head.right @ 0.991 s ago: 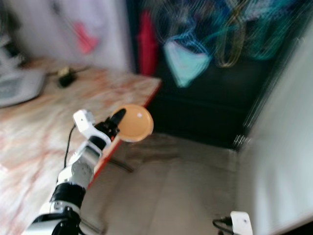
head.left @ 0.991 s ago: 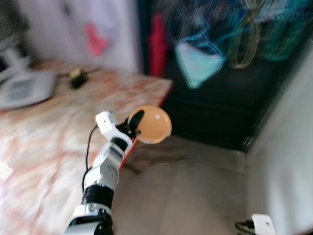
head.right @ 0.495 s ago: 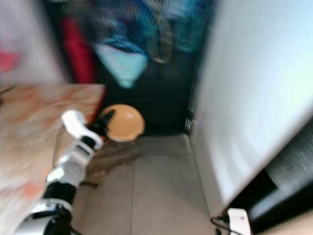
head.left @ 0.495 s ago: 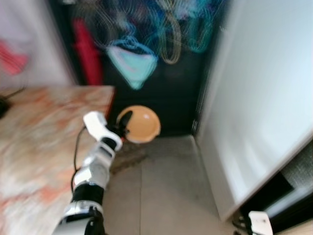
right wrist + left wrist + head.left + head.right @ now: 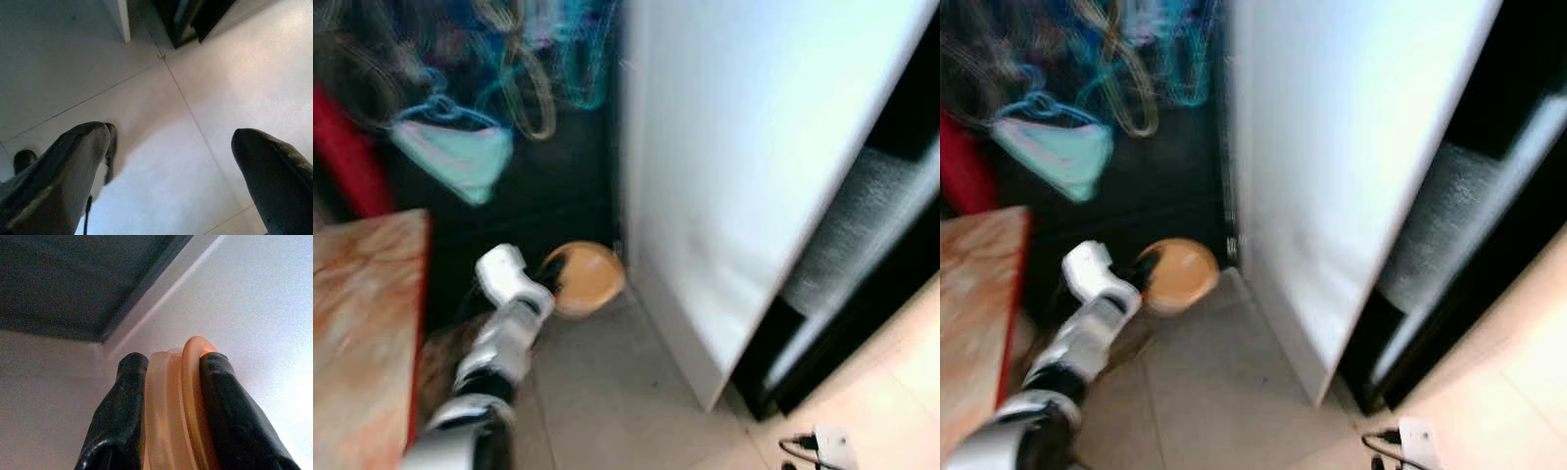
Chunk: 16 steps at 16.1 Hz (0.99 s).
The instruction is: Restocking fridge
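My left gripper point(image 5: 553, 282) is raised in front of me, shut on the rim of an orange bowl point(image 5: 585, 278). In the left wrist view the bowl point(image 5: 183, 406) is pinched edge-on between the two black fingers point(image 5: 120, 416). Just right of the bowl stands a white panel, with a dark object beyond it. My right gripper point(image 5: 166, 171) hangs low over the tiled floor, open and holding nothing.
A reddish marble-patterned table point(image 5: 362, 323) is at my left. Behind it a dark recess holds hanging coloured items and a pale turquoise one point(image 5: 455, 157). A white part of my right gripper, with a cable point(image 5: 827, 446), shows at the right. The eye views are blurred.
The camera has swung right: the table slid off to the left and the white panel and the dark object beyond it came into view. My left gripper still holds the bowl.
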Available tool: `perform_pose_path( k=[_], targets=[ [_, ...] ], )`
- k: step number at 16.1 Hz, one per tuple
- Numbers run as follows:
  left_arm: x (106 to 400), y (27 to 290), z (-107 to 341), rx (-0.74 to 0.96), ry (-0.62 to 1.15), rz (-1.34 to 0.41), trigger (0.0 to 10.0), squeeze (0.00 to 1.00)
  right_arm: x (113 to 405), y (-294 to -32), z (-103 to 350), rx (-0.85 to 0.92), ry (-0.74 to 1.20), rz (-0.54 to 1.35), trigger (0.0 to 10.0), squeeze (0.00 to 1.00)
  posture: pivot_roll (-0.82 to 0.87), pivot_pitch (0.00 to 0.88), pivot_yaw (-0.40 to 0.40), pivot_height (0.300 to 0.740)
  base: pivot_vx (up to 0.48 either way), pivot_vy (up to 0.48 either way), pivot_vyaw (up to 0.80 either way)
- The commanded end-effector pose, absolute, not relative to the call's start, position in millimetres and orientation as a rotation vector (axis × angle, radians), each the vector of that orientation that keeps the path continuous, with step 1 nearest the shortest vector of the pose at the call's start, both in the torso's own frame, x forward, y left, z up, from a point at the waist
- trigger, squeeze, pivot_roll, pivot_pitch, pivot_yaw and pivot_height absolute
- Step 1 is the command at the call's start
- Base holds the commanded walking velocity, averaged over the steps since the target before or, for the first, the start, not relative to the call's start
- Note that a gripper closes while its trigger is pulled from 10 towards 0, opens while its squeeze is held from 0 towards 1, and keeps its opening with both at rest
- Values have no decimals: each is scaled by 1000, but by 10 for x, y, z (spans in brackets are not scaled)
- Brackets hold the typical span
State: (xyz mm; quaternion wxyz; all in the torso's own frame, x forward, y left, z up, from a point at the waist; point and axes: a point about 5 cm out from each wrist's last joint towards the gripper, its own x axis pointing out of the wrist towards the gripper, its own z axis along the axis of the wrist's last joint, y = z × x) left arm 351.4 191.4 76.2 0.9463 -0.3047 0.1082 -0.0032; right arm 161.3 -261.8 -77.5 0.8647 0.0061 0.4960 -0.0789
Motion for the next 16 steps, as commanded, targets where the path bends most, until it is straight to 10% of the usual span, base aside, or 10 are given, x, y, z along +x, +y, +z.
perform_pose_path(
  k=[1,9,16],
  targets=[
    [3496,1867,683,-601,265,9,10000,0,1586,-2607,-791,21,1046,-171,10000,0,91,0,50,740,0,0,-781],
    [3093,1933,83,-508,553,156,10000,0,1566,-2593,-805,24,1045,-183,10000,0,73,0,66,740,0,0,-709],
    [2751,2077,-229,-514,684,286,10000,0,1567,-2655,-770,71,910,-396,10000,0,42,0,75,740,0,0,0]
  ],
)
